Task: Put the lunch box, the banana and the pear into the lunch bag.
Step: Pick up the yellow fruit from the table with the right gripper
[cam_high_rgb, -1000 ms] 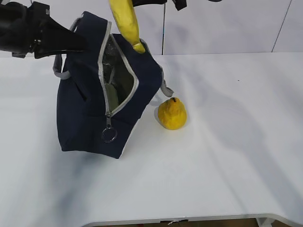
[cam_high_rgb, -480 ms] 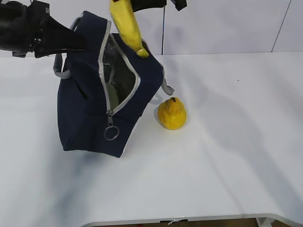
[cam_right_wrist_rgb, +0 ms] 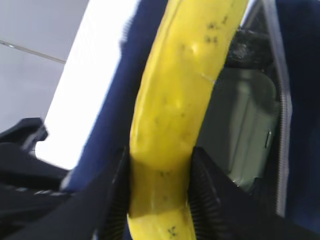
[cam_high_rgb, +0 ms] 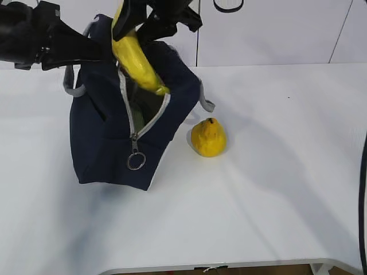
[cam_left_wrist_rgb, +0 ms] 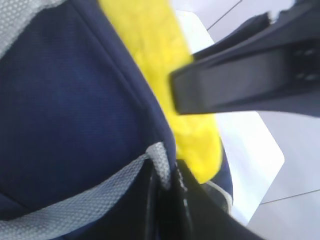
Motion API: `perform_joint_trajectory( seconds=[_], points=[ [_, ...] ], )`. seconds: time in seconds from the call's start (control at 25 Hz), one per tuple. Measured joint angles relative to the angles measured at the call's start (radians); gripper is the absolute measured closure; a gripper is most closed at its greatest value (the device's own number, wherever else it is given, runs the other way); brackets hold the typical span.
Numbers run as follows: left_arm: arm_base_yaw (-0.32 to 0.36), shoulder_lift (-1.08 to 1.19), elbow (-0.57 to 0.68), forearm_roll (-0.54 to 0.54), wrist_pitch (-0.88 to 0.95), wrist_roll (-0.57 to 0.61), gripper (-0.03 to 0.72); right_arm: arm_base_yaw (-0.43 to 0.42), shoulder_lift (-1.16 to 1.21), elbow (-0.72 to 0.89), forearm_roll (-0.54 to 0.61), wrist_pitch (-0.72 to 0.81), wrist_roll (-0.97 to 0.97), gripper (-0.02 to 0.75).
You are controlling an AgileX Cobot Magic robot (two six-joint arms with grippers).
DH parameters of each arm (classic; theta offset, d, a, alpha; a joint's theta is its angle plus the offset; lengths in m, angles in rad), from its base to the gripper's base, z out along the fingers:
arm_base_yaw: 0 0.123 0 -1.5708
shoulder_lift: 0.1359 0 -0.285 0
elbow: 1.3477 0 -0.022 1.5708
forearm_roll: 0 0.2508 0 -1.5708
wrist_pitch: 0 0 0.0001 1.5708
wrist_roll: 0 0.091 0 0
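Banana (cam_high_rgb: 137, 63) pinched in right tool (cam_right_wrist_rgb: 157, 195) over lunch bag (cam_high_rgb: 109, 143) | left tool (cam_left_wrist_rgb: 165, 175) clamping bag rim | pear (cam_high_rgb: 209, 137) beside bag

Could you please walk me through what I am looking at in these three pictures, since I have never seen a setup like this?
This is a robot with two arms, each ending in a gripper. The wide picture is taken from in front of a white table. The other two come from small cameras on the wrists.

The right gripper is clamped on a banana and holds it, tip down, at the open zipper of a navy lunch bag. The left gripper pinches the bag's upper edge, which seems to hold it open. Inside the bag, a pale green lunch box already shows. A pear sits on the table beside the bag.
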Motion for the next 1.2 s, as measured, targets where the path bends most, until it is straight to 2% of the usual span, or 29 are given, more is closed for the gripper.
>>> perform_joint_trajectory(
  seconds=[0.72, 0.84, 1.0, 1.2],
  points=[
    [0.0, 0.0, 0.0, -0.003, 0.002, 0.0, 0.68, 0.0, 0.14, 0.0, 0.079, 0.0, 0.01, 0.438],
    [0.0, 0.0, 0.0, -0.001, 0.002, 0.0, 0.68, 0.0, 0.14, 0.0, 0.098, 0.0, -0.009, 0.393],
    [0.0, 0.0, 0.0, 0.0, 0.002, 0.0, 0.68, 0.0, 0.14, 0.0, 0.123, -0.002, -0.02, 0.251],
    [0.0, 0.0, 0.0, 0.004, 0.002, 0.0, 0.68, 0.0, 0.135, 0.0, 0.121, -0.002, -0.05, 0.212]
  ],
)
